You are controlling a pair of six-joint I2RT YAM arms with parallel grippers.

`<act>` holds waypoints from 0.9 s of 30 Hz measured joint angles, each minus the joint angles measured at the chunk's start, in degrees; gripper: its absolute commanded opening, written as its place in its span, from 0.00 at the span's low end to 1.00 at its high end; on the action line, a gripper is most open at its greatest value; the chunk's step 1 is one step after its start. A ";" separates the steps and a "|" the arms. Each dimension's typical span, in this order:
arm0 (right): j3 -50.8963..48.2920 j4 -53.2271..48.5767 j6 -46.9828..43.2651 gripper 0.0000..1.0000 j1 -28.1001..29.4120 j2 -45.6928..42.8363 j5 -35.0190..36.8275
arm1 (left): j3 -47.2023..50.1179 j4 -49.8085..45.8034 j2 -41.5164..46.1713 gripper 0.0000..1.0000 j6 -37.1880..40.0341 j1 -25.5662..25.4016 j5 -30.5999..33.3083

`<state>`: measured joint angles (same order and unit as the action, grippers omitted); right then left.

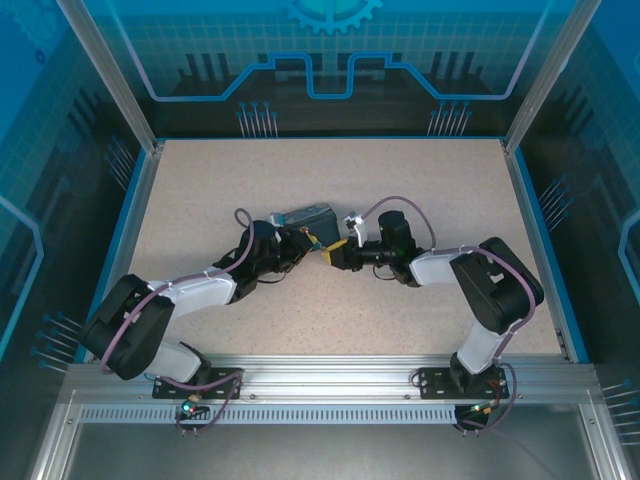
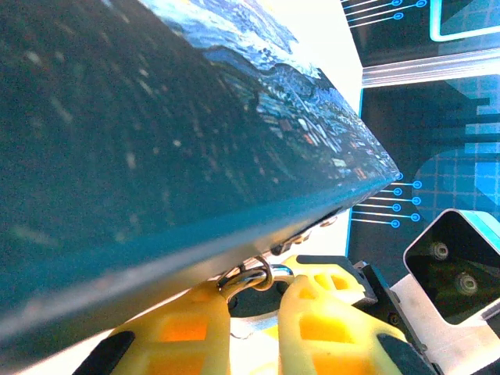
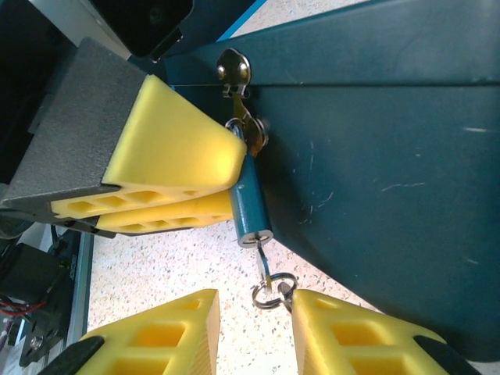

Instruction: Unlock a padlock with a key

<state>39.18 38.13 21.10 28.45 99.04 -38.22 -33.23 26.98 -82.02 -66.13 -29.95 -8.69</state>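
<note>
One small blue metal padlock (image 3: 248, 205) hanging from a blue painted tin (image 3: 375, 117) mid-surface (image 1: 400, 200), thin ringed key (image 3: 263, 266) in its keyhole, left fingers (image 3: 172, 148) pinched narrow on the padlock, right fingers (image 3: 351, 336) slightly apart around the key ring.

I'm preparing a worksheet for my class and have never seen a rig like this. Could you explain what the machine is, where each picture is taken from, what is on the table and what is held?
This is a robot: a left arm and a right arm bolted to a table. The overhead picture looks down on both; the other two come from a camera on each wrist. On the table sits a painted tin, fastened by a blue padlock. A key sits in its keyhole, a ring on its end. The left end effector seems to pinch the padlock; the right end effector is open, its yellow fingers either side of the ring.
</note>
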 measured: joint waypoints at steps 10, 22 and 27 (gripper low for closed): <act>0.04 1.49 1.57 0.27 -0.02 0.74 0.22 | 0.11 2.38 0.00 0.01 0.04 0.00 -0.17; 0.24 1.31 1.86 0.35 -0.02 1.40 1.79 | 0.48 2.97 0.02 0.08 0.09 0.00 -0.15; 0.24 -1.75 1.75 0.41 -0.15 1.36 3.48 | 1.05 2.69 0.13 0.29 1.79 0.00 -0.11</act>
<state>39.42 36.38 22.85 28.29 100.40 -34.74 -32.18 29.67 -81.89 -64.34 -29.95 -8.80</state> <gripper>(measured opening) 0.396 0.221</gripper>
